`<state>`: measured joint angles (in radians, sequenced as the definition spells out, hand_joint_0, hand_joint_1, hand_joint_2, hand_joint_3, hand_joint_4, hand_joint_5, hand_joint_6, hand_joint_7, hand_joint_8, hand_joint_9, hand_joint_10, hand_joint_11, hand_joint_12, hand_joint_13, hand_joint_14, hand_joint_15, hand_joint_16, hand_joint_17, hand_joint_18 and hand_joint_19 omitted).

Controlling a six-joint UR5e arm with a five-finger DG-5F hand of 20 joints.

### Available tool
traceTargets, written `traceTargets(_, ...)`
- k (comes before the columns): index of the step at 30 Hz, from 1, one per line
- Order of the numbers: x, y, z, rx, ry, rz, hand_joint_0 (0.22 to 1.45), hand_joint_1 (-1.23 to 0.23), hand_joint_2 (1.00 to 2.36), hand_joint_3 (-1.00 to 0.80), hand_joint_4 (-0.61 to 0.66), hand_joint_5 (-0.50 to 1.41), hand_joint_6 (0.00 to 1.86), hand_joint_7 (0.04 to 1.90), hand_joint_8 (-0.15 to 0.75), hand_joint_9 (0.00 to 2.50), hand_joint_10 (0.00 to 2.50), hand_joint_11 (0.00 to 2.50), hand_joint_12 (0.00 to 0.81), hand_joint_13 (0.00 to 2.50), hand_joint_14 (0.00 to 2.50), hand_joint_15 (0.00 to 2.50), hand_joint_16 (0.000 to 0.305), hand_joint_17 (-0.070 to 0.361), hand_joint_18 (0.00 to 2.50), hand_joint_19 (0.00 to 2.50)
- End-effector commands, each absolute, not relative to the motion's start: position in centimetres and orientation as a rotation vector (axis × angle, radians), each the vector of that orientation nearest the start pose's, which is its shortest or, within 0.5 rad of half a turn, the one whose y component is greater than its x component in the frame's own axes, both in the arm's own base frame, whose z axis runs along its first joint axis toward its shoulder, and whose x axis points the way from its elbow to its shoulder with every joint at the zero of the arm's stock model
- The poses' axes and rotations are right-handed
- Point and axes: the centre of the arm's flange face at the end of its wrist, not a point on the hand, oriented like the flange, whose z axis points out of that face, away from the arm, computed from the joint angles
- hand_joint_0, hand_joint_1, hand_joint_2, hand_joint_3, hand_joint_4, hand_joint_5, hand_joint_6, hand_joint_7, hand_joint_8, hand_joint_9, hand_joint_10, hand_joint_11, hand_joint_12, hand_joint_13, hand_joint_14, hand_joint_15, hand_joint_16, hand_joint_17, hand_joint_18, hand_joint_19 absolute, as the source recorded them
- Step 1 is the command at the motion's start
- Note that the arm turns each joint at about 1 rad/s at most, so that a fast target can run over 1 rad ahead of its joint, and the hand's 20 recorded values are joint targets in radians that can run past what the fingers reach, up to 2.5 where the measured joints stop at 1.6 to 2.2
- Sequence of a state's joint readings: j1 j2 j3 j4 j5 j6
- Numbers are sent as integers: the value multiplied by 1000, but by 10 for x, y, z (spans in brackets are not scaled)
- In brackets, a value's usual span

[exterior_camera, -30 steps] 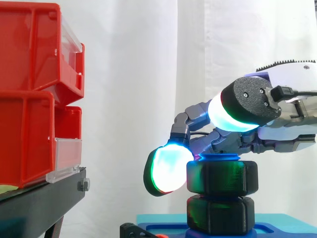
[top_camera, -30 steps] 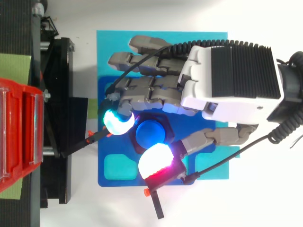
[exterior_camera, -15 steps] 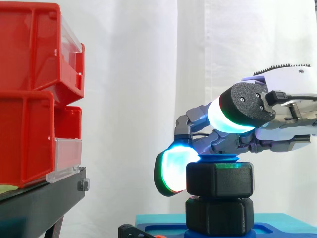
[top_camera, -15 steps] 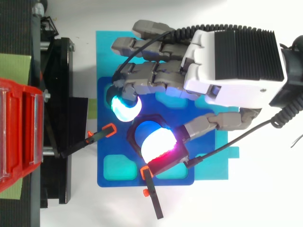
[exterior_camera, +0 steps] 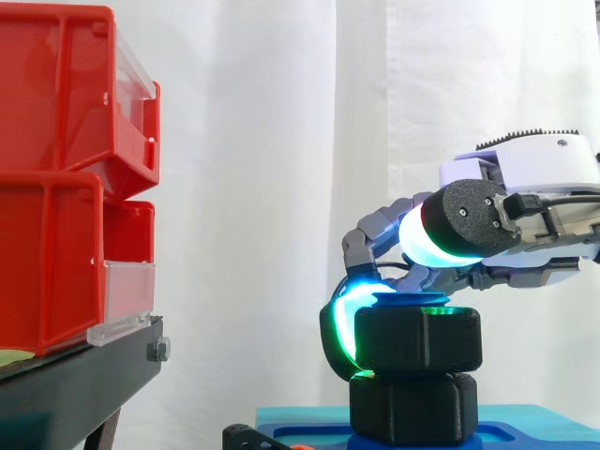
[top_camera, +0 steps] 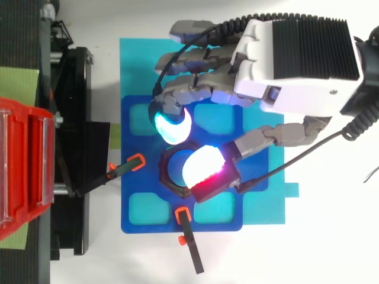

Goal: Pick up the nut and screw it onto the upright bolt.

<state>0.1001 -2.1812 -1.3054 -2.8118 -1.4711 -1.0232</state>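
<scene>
Where the side view gives heights, it shows the nut sitting level on the bolt, just above a second black block, with a sliver of the blue bolt end over the nut's top face; the top view gives the plan instead: the nut's hexagonal ring around the round blue bolt end, at the middle of a blue tray with square recesses, which lies on a cyan mat; two black clamps, one beyond the fingertips and one on the thumb's side, reach to the tray's edges.

The bolt stands upright, its long axis vertical and its end pointing up toward the thumb; the nut's bore shares that axis.

The robot hand reaches over with its fingers curled; one glowing fingertip hooks down against the nut's flank farthest from the palm, partly hidden behind it; the thumb pad hangs above the nut, apart from it by height, while from above it overlaps the ring; so the nut lies under the thumb, ahead of the palm, inside the fingers' curl.

Red bins on a black stand are well beyond the fingertips.
</scene>
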Motion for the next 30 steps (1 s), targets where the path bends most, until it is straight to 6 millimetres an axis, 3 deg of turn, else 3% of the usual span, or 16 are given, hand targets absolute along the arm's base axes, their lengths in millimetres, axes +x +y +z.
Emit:
traceTargets(1, 721, -74, 277, 432, 1543, 426, 526, -395, 1000, -500, 118, 6, 671, 1129, 267, 993, 0, 0, 250, 613, 0, 0, 25, 57, 309, 0)
traceTargets(14, 720, -84, 278, 442, 1538, 415, 527, -420, 1000, -500, -4, 61, 636, 1215, 200, 1512, 3, 86, 177, 915, 1, 0, 17, 39, 648, 93)
traceTargets(21, 718, -90, 285, 433, 1528, 418, 506, -378, 1000, -500, 124, 24, 500, 1487, 260, 1440, 7, 195, 219, 842, 0, 2, 22, 50, 547, 59)
traceTargets(22, 718, -90, 285, 430, 1528, 418, 504, -372, 1000, -500, 131, 11, 501, 1471, 266, 1422, 7, 204, 225, 831, 0, 3, 23, 52, 539, 58)
traceTargets(30, 717, -101, 285, 426, 1525, 420, 485, -355, 1000, -500, 174, -131, 503, 822, 257, 1003, 1, 27, 277, 602, 0, 0, 33, 74, 377, 59)
